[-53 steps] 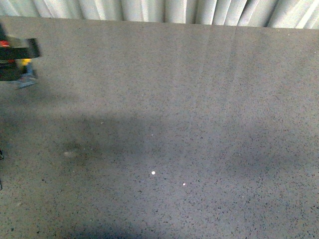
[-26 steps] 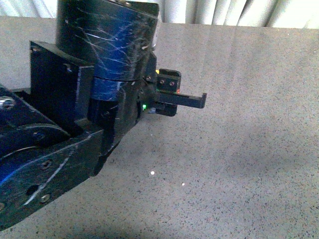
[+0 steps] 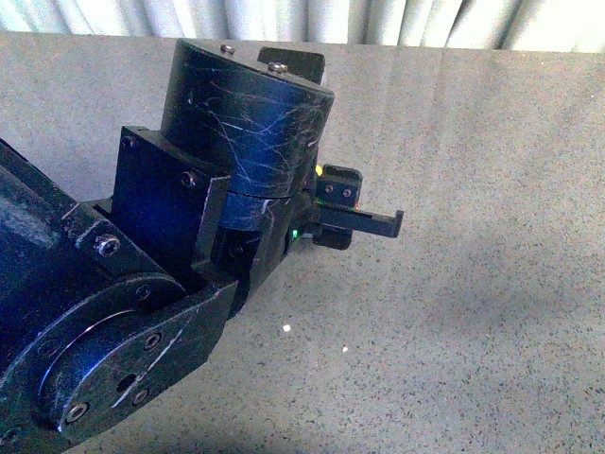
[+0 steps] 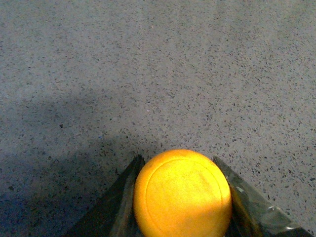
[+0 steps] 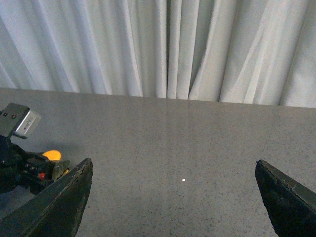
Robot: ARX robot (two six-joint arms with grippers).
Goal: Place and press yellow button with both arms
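In the left wrist view the yellow button shows as a round yellow cap, gripped between my left gripper's two dark fingers just above the speckled grey table. Its base is hidden. In the front view my left arm fills the left side, and its gripper reaches toward the table's middle with only a speck of yellow showing. My right gripper is open and empty above the table. Its view shows the button in the left gripper off to one side.
The grey speckled table runs back to a white pleated curtain along its far edge. Two small bright light spots lie on the table near the middle. Nothing else stands on the table in view.
My left arm has swung from the far left edge of the front view toward the table's middle, carrying the button. It now fills the left half and has edged right in the last half second.
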